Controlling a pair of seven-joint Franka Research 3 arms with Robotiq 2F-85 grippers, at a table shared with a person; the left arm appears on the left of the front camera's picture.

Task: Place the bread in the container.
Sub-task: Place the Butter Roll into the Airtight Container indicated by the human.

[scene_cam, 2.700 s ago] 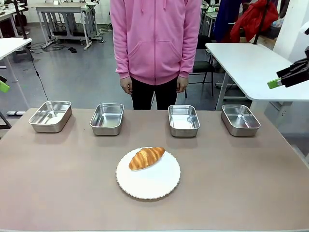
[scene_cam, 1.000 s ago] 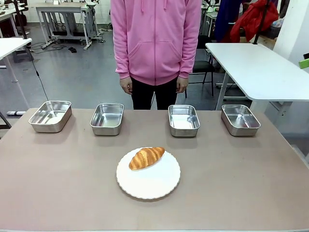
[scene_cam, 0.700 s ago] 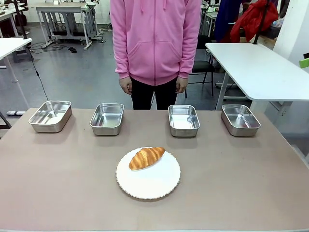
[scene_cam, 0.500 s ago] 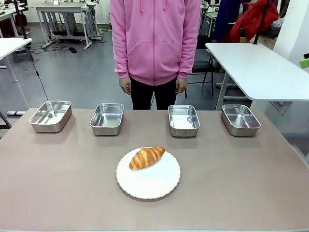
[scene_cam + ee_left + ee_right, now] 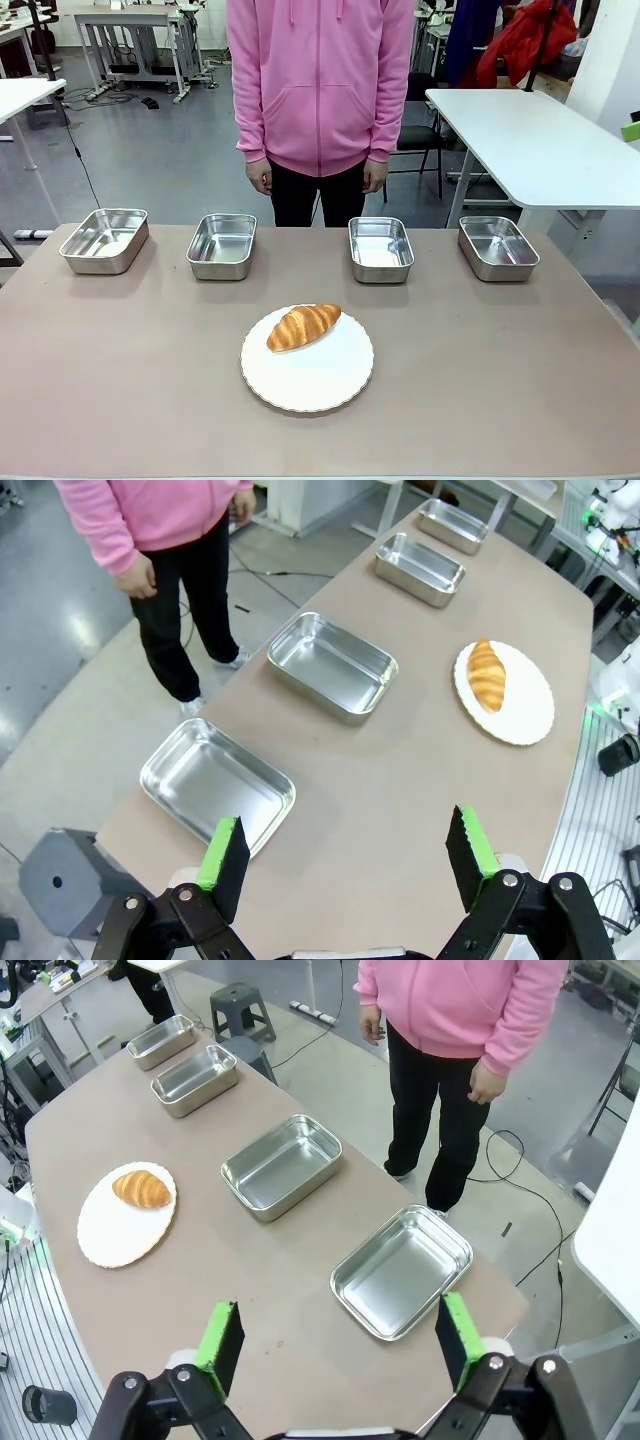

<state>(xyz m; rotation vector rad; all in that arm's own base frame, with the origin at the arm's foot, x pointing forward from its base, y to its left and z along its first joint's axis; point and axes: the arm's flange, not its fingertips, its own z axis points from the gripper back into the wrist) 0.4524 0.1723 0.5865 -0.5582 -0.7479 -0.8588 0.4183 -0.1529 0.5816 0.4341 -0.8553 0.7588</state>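
Grippers: the black two-finger left gripper stands with its green pads spread wide and nothing between them. The right gripper is spread and empty in the same way.
Pose: both hang high over the ends of the table, well apart from everything on it. I read this as a waiting stance that leaves the surface free.
Bread: a golden-brown, crescent-shaped croissant with a ridged glossy crust, the bread, lies on a round white plate toward the plate's 11 o'clock. Neither gripper touches it.
Container: four shiny stainless-steel rectangular trays with rolled rims stand in a row along the far edge. From the plate they sit at 10 o'clock, 11 o'clock, 1 o'clock and 2 o'clock. All are empty and alike, so I cannot tell which is the intended container.
Person: a person in a pink hoodie stands at 12 o'clock beyond the brown table. Both hands hang at the sides and point at no tray.
Stage: by my judgement, the pick has not yet begun.
Next: one gripper would need to descend over the croissant and close gently across its narrow width, since the crust looks easy to crush. The trays at 11 and 1 o'clock are the shortest carries.
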